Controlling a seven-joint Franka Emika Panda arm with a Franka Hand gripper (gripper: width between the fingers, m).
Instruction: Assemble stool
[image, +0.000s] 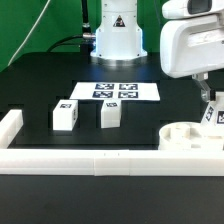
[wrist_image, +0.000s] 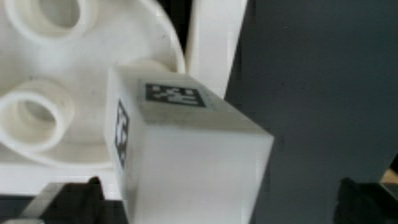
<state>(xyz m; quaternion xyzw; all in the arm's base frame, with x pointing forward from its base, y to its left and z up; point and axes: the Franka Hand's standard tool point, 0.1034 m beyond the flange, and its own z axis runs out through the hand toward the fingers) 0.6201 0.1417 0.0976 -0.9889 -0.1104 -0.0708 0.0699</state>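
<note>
Outside wrist view: two legs (image: 66, 115) (image: 110, 113)

The ext. cam sits low at the near side of the table (image: 30, 95), just behind the long white rail (image: 90, 160). It looks across the black top to the robot base (image: 117, 40) at the far side, from far enough back to see most of the table. The wrist cam rides on the arm & looks down past its 2 dark fingertips (wrist_image: 71, 200) from very close, so one leg (wrist_image: 187, 140) fills much of its view, w/ part of the seat (wrist_image: 45, 80) beside it. Both cams see that leg (image: 210, 113) & seat (image: 185, 133), at the exterior view's right, near the rail.
</note>
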